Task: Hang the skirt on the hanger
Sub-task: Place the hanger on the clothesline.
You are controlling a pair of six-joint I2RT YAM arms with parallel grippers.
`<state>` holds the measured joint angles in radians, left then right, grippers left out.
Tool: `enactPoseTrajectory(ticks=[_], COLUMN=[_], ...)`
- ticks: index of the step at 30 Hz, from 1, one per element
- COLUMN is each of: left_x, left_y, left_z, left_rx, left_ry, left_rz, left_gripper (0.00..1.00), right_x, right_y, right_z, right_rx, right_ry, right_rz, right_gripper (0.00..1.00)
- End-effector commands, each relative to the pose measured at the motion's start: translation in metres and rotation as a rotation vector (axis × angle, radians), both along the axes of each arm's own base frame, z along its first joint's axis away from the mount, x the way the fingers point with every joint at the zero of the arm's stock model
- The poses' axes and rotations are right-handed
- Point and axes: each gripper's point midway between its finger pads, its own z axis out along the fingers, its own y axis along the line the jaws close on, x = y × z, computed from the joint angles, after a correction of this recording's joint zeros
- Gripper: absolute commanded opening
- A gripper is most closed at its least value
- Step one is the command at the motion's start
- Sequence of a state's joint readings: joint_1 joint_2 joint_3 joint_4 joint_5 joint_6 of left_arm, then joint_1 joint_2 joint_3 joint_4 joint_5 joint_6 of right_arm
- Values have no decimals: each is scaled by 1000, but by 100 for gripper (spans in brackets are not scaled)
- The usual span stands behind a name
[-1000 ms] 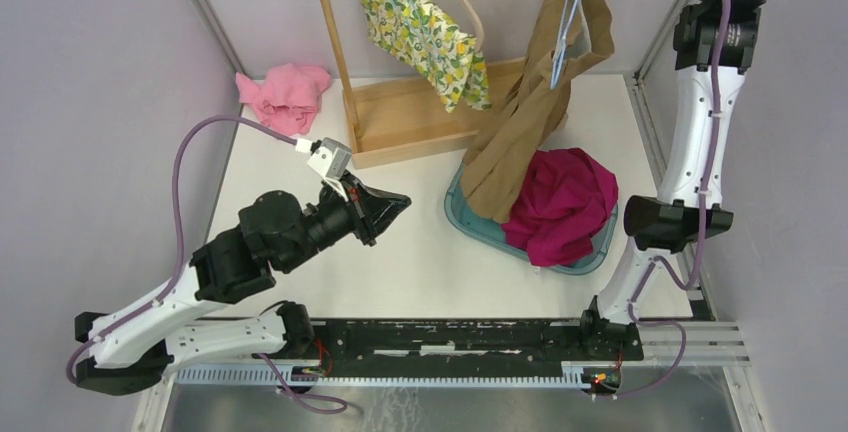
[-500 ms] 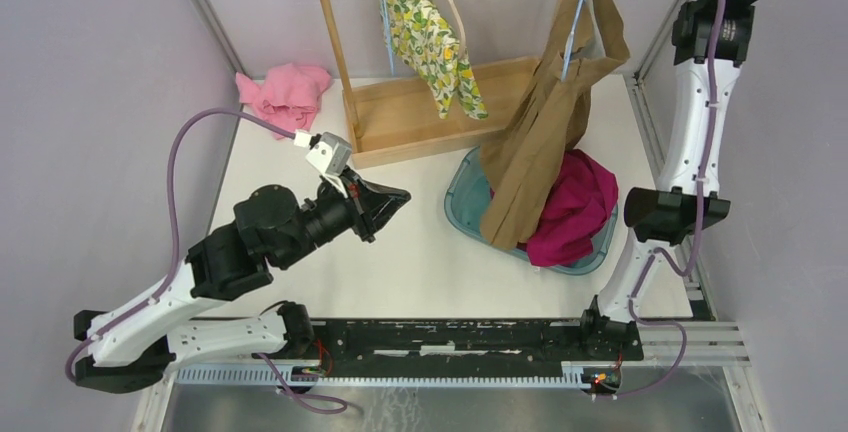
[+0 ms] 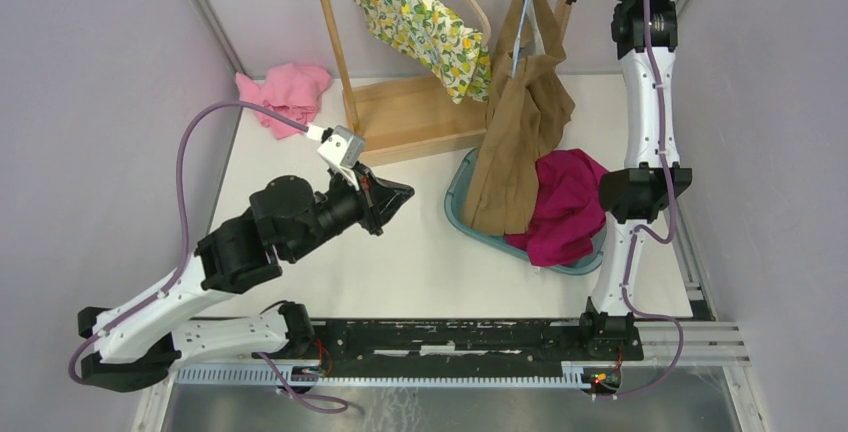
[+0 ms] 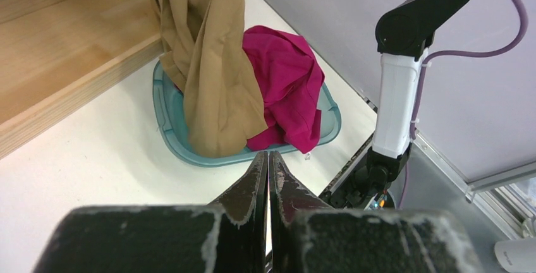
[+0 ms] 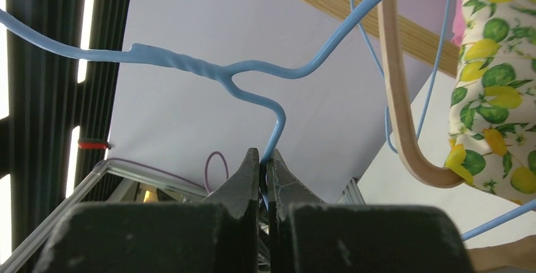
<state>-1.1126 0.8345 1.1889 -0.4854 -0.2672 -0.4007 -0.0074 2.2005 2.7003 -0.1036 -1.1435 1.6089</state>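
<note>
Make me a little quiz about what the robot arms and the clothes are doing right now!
1. True or false: the left gripper is holding a piece of cloth.
2. Which thing lies bunched in the teal basket? A) a magenta garment B) a green towel C) a white sock
3. Fill the gap: the right gripper is shut on the blue wire ____ that carries the brown skirt.
Key: 1 false, it is shut and empty. 2 A. 3 hanger.
</note>
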Motion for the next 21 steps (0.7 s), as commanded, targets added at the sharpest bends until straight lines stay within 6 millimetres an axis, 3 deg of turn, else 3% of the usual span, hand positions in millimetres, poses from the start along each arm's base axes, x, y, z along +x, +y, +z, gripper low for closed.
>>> enactPoseTrajectory(ticks=[1, 4, 8, 13, 14, 17, 21], left_x=[6, 7, 9, 27, 33, 52, 85], left_y=[10, 11, 5, -31, -38, -54, -72], left_z=[26, 25, 21, 20, 23, 41, 76], left_rx=[-19, -6, -5, -18, -31, -90, -137], left_ry=[-61, -56, -47, -57, -59, -75, -96], left_rz=[33, 40, 33, 6, 7, 11, -30], left_gripper=[8, 8, 8, 10, 12, 42, 51], right_x=[-1, 11, 17, -11, -19, -48, -83], right_y=[-7, -8, -1, 21, 26, 35, 32], right_z=[35, 31, 7, -7, -8, -6, -2], right_rx=[11, 3, -82, -155, -160, -182, -215], right_ry=[-222, -253, -254, -248, -251, -261, -281], right_rz=[-123, -172, -176, -109, -86, -28, -3], right_gripper=[1, 1, 1, 1, 1, 1, 1])
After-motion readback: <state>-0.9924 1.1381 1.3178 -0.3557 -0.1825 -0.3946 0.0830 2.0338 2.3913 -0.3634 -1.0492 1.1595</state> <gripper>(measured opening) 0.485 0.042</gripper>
